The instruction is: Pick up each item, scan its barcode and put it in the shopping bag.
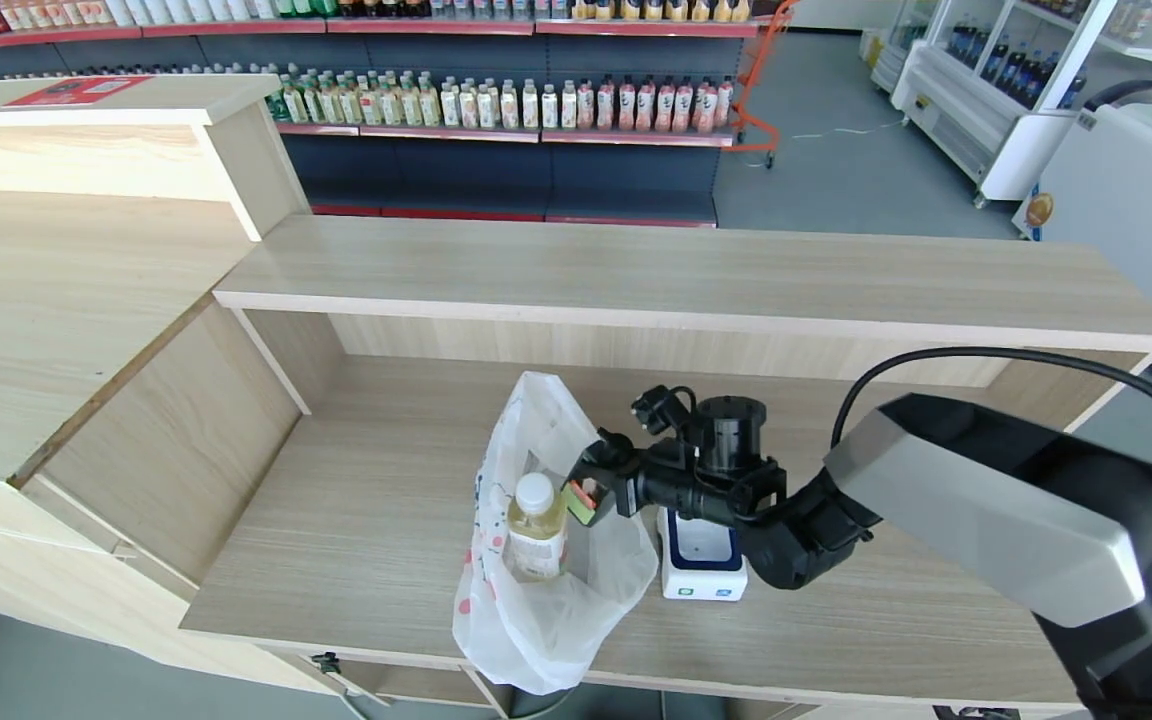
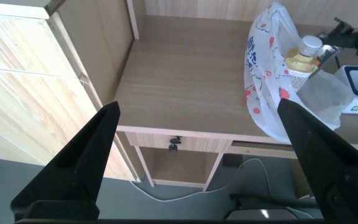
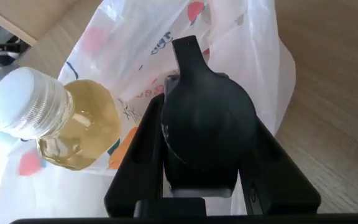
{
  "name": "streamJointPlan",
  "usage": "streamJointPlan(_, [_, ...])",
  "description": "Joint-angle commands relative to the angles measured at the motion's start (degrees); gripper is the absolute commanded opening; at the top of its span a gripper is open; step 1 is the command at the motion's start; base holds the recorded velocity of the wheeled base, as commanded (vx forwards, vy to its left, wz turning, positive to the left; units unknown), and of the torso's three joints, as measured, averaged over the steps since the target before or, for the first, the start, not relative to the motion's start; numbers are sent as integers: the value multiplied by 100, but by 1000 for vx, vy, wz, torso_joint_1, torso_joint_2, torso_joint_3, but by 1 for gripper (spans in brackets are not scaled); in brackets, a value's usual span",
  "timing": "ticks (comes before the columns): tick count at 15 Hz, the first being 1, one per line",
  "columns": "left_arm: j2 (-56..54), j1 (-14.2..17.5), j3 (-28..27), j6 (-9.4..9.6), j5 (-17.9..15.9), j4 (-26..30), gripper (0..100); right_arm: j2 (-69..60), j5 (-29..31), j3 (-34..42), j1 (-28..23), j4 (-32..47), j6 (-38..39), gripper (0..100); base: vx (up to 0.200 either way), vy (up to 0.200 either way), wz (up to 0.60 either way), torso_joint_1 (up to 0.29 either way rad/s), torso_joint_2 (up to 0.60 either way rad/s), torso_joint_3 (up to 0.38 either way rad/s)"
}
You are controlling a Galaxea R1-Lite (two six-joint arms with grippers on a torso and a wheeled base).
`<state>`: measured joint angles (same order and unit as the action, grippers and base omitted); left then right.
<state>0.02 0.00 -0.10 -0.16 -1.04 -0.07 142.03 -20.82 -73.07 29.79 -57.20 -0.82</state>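
Shows bottle [image 1: 536,525] upright inside bag [image 1: 536,620] on bench [image 1: 356,520], right gripper [image 1: 581,497] just beside it, grip impossible to tell; left gripper [image 2: 199,109] wide open, empty.

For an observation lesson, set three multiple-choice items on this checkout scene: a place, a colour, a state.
1. Where is the bottle? A on the scanner; B in the bag; C on the floor.
2. Its cap is: A white; B red; C green.
3. The left gripper is: A shut on the bottle; B shut on the bag; C open.
Key: 1 B, the bag's walls surround it; 2 A, the cap shows white; 3 C, its fingers stand wide apart, nothing between.
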Motion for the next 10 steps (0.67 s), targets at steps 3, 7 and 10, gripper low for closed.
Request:
streamJointPlan(3, [-2, 0, 1, -2, -2, -1, 100, 668, -18, -357, 53, -11, -727, 0, 0, 0, 0, 0, 0, 0])
streamJointPlan(7, [-2, 0, 1, -2, -2, -1, 100, 844, -27, -796, 53, 16, -832, 0, 0, 0, 0, 0, 0, 0])
streamJointPlan(10, [-2, 0, 1, -2, -2, -1, 100, 721, -62, -814, 35, 104, -744, 100, 0, 0, 0, 0, 0, 0])
